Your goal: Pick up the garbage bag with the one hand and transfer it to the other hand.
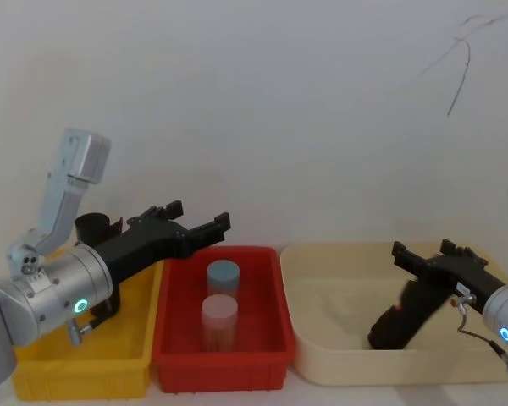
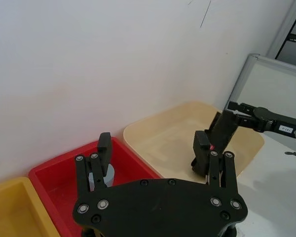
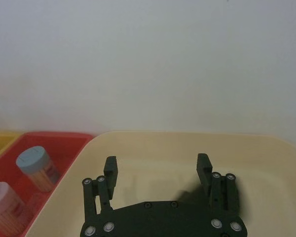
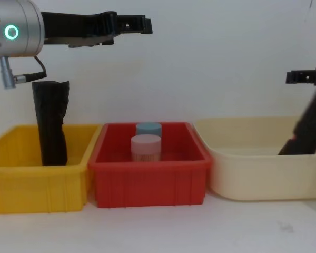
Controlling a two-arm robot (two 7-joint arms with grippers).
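Note:
One garbage bag [image 4: 50,124], a black crinkly roll, stands upright in the yellow bin [image 4: 21,182]; its top [image 1: 94,225] shows behind my left arm. Another garbage bag [image 1: 401,317] [image 4: 304,130] [image 2: 221,134] leans in the cream bin [image 1: 322,351]. My right gripper [image 1: 419,252] [image 3: 158,165] [image 4: 297,76] hovers open just above that leaning roll's top, with nothing between its fingers. Higher up, my left gripper [image 1: 201,214] [image 2: 153,148] [image 4: 131,22] is open and points right, from above the yellow bin toward the red bin.
A red bin [image 1: 178,338] sits between the yellow and cream bins. It holds a blue-lidded jar [image 1: 223,275] and a pink-lidded jar [image 1: 219,315]. A white wall stands close behind all the bins.

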